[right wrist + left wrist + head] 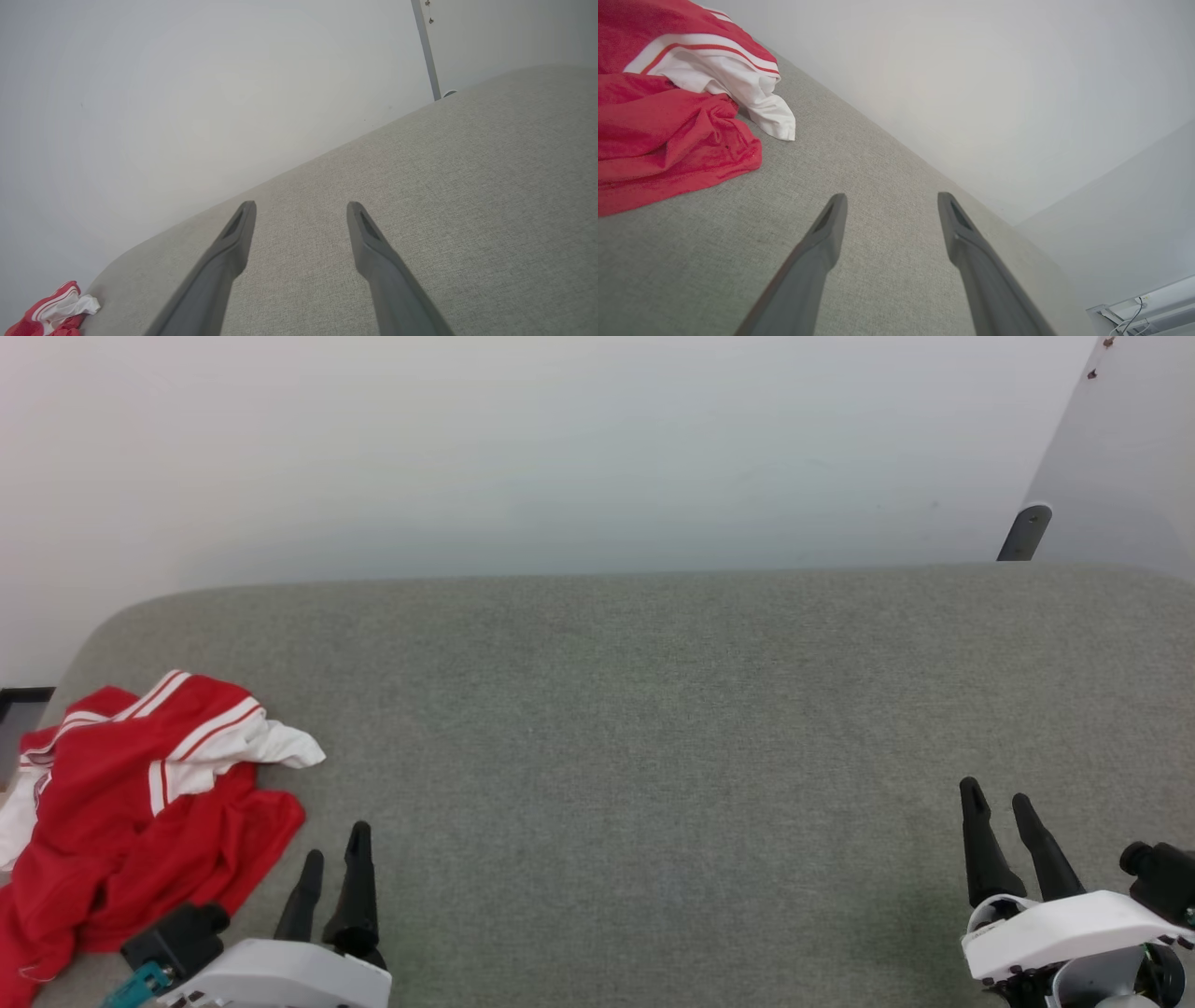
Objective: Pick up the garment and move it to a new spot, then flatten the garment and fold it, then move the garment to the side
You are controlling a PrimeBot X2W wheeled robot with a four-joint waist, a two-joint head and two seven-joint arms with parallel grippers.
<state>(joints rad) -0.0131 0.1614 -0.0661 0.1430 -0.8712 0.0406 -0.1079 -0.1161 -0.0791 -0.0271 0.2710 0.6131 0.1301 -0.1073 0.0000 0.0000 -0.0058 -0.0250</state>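
Observation:
The garment, a red jersey with white sleeves and red-and-white striped trim, lies crumpled at the left end of the grey fabric surface. Its lettering is hidden in the folds. In the left wrist view the garment sits at the upper left, apart from the fingers. My left gripper hovers just right of the heap, open and empty, as the left gripper also shows in its own view. My right gripper is far off at the lower right, open, holding nothing; the right gripper points over bare fabric.
A pale wall rises behind the surface's far edge. A dark post stands at the back right beside a light panel. The surface's left corner is rounded, with floor beyond it. A small patch of the garment shows far off in the right wrist view.

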